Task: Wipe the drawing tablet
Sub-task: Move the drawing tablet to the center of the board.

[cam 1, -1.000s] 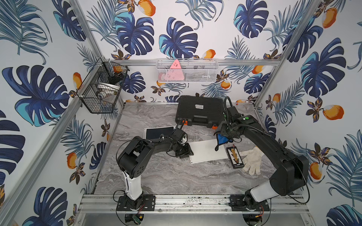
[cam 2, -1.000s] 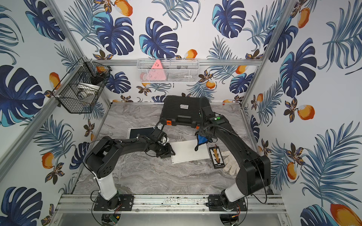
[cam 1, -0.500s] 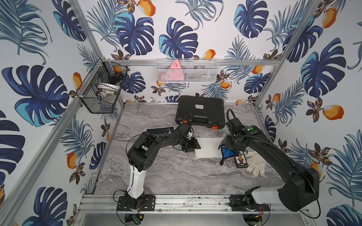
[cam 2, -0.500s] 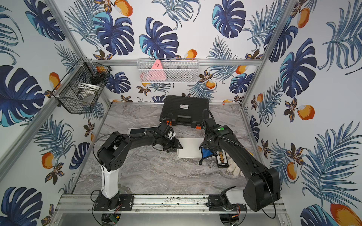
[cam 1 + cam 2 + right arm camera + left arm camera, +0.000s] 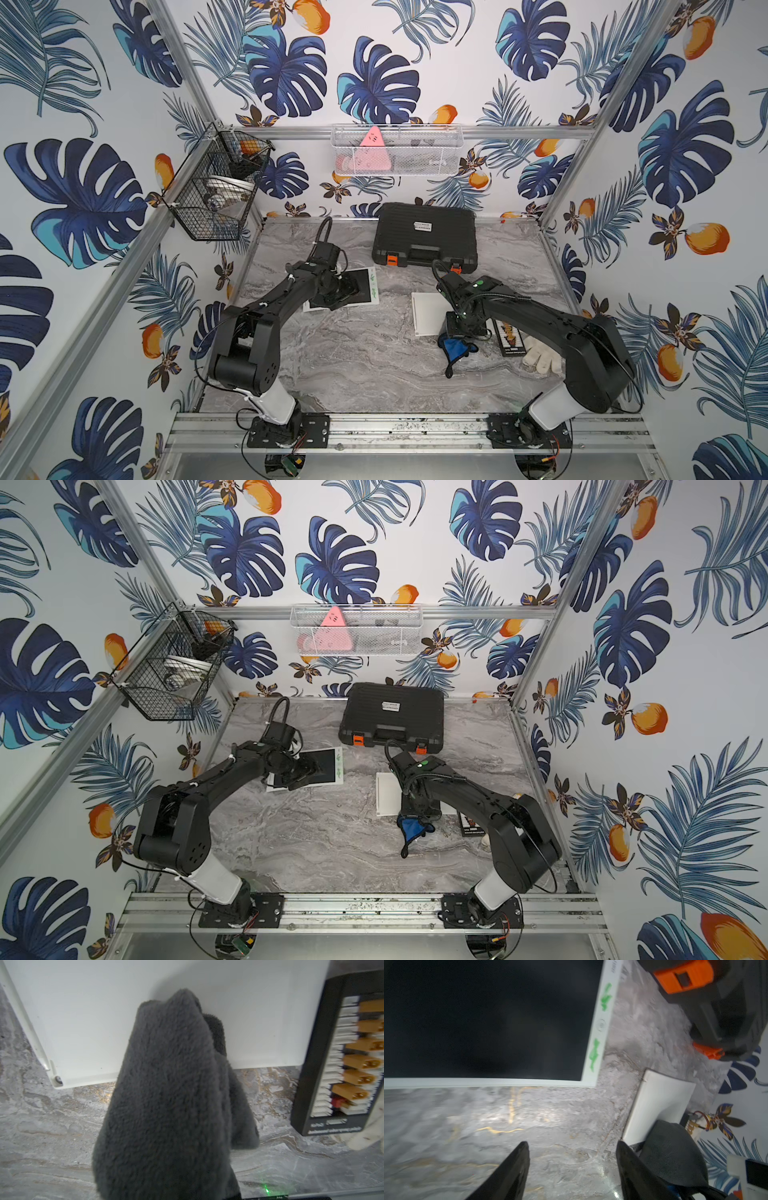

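Bimanual cell, seen from above and from both wrists.

(a) Marble tabletop (image 5: 353, 365), bare along its near edge. A closed black case (image 5: 424, 237) with orange latches stands at the far edge.

(b) Left arm, reaching to the left middle of the table. The left gripper (image 5: 572, 1147) has its fingers spread wide with nothing between them. It hangs above the near right part of a black-screened writing board (image 5: 362, 286), whose white frame carries green marks.

(c) White drawing tablet (image 5: 428, 311), flat on the table right of centre, well apart from the writing board. It is taken here as the task's object because the cloth lies on it. A corner screw shows in the right wrist view, so it may be lying face down; this cannot be settled.

(d) Right gripper (image 5: 459, 333), at the tablet's near edge. Its fingers are hidden under the cloth and pressed together, pinching it.

(e) Grey fleece cloth (image 5: 170, 1095), blue on one side, draped across the tablet's near edge onto the marble. Whether it presses on the surface cannot be told.

(f) Black connector board (image 5: 509, 336), just right of the tablet, and a white glove (image 5: 540, 359) beyond it.

Progress (judged): the visible white surface (image 5: 83, 1012) shows no marks, and the cloth sits at an edge, as at the end of a stroke. Wiping therefore appears under way or late. Any further passes over the far part remain.
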`<act>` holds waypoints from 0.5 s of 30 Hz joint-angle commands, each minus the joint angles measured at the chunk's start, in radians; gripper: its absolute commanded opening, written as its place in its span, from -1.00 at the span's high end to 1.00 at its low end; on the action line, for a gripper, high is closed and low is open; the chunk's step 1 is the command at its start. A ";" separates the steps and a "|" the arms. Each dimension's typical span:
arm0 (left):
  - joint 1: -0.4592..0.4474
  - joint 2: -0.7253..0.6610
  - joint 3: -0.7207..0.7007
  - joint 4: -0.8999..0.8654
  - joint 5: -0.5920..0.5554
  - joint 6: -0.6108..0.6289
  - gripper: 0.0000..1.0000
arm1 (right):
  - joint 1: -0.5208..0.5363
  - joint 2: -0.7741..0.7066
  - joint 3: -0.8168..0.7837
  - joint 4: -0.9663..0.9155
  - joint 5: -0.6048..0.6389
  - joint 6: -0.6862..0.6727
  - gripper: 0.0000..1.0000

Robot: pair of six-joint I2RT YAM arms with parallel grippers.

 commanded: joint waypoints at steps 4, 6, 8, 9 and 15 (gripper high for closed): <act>0.223 -0.022 -0.020 -0.144 -0.029 0.125 -0.40 | 0.002 0.080 0.016 0.051 -0.005 -0.015 1.00; 0.287 -0.006 -0.009 -0.165 -0.051 0.143 -0.40 | 0.002 0.090 0.060 0.058 -0.004 -0.029 1.00; 0.321 0.015 0.001 -0.161 -0.072 0.137 -0.40 | 0.006 0.095 0.101 0.065 -0.002 -0.043 1.00; 0.334 0.028 0.000 -0.149 -0.075 0.125 -0.39 | 0.012 0.101 0.130 0.072 -0.004 -0.051 1.00; 0.390 0.135 0.050 -0.074 -0.071 0.065 -0.33 | 0.044 0.279 0.387 0.077 -0.058 -0.082 1.00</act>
